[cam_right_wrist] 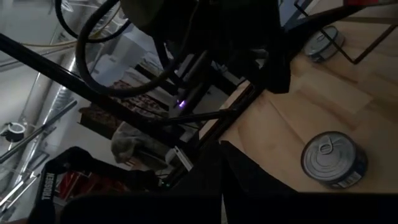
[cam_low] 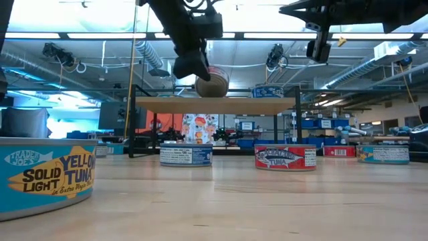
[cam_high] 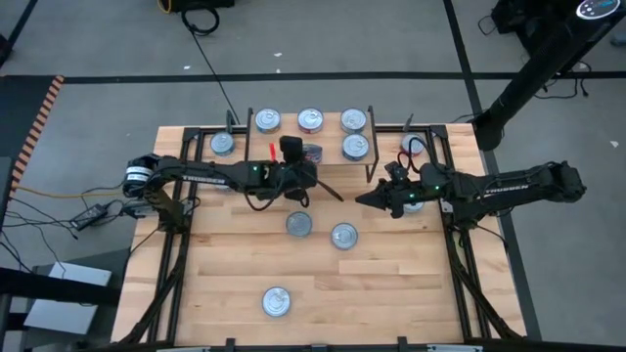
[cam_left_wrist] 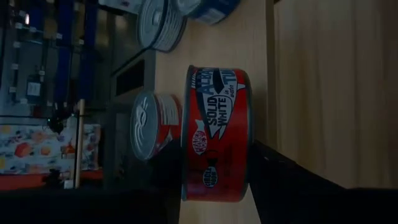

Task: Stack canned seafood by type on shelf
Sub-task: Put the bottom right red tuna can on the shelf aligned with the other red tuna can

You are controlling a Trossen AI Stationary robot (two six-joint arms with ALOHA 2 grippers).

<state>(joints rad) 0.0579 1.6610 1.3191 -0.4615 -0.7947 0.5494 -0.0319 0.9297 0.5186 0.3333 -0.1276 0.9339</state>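
Observation:
My left gripper reaches over the shelf and is shut on a red-labelled can, which shows just above the plank top in the low view. More cans stand on the shelf: three in the back row, the middle one red and right behind the held can, and one at the right. My right gripper hovers shut and empty over the table, right of centre. Three cans stand loose on the tabletop. My left gripper pinches the red can between its two fingers, one on each flat end, so the label faces the wrist camera. The fingers slant down from the table's left side. The can is turned on its edge and has its lower edge down at the plank.
One can stands left of the shelf and another right of it, under the right arm. The shelf's black legs rise at its ends. Bare tabletop lies along the near edge around the lone can.

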